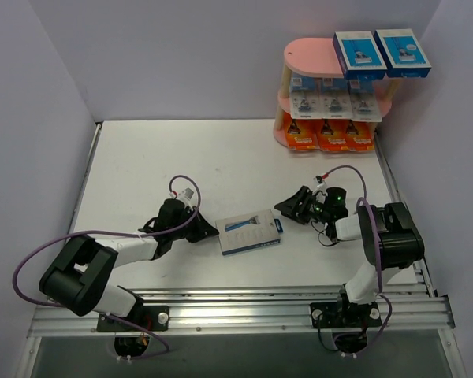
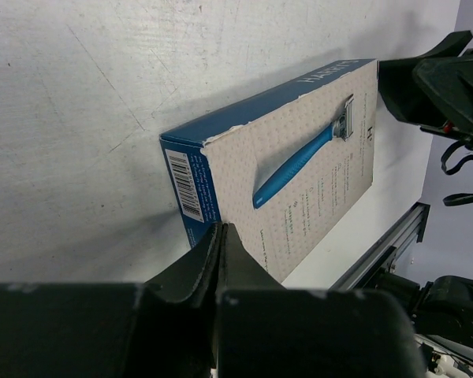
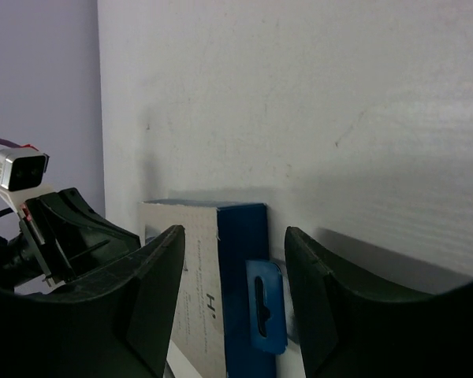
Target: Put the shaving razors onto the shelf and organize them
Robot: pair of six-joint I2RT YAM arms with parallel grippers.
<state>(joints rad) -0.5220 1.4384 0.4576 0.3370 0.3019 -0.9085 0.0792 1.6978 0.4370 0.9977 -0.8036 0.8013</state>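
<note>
The only pack off the shelf, a flat blue-grey cardboard box picturing a blue razor (image 1: 251, 233), lies face up on the white counter (image 1: 158, 157) between your two arms. Its long axis runs left to right with a slight tilt. Your left fingers (image 2: 221, 244) are pressed together with nothing between them, tips right at the box's barcode end, so they look set to nudge rather than lift. Your right fingers (image 1: 293, 206) stand spread and empty just beside the opposite end, where the blue hang tab (image 3: 274, 311) shows ahead through their gap. The three-tier pink shelf with wooden posts (image 1: 309, 53) sits in the far right corner, so I judge the right arm better placed to carry. Nothing stands between box and shelf. On the top board, two matching blue boxes (image 1: 359, 53) fill the right side, leaving room on the left.
</note>
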